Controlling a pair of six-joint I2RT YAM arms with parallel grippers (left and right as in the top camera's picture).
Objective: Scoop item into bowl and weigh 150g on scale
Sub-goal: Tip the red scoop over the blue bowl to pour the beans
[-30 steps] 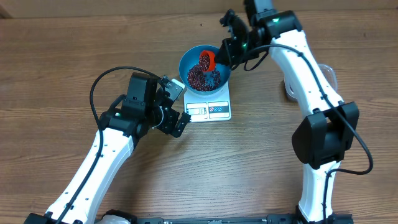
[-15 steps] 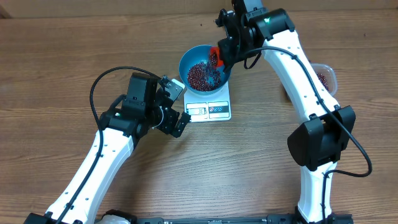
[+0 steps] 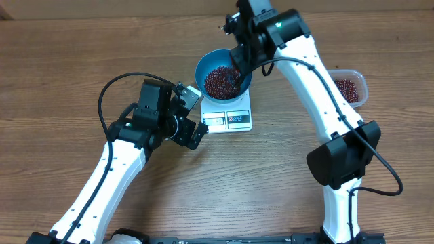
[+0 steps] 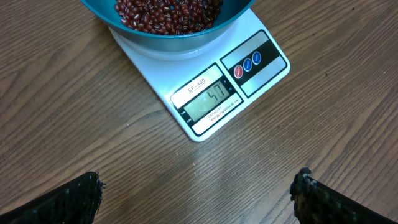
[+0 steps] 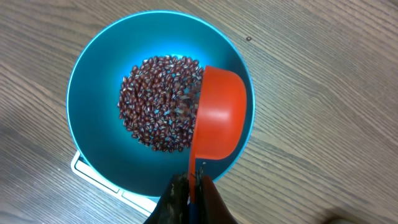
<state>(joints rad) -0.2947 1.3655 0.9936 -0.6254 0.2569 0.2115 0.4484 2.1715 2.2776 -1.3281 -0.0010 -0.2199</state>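
Note:
The blue bowl stands on the white scale and holds a heap of maroon beans. My right gripper hangs over the bowl's right side, shut on the handle of an orange scoop. The scoop is turned on its side above the beans inside the bowl. My left gripper stays open beside the scale's left front corner, nothing between its fingers. The left wrist view shows the scale with its display lit and the bowl on it.
A clear plastic tub with more beans sits on the wooden table to the right of the right arm. Black cables loop from both arms.
The right gripper has rolled the scoop over above the bowl, and more beans now lie in it. The right arm swung left, uncovering the tub. The left arm has not moved.

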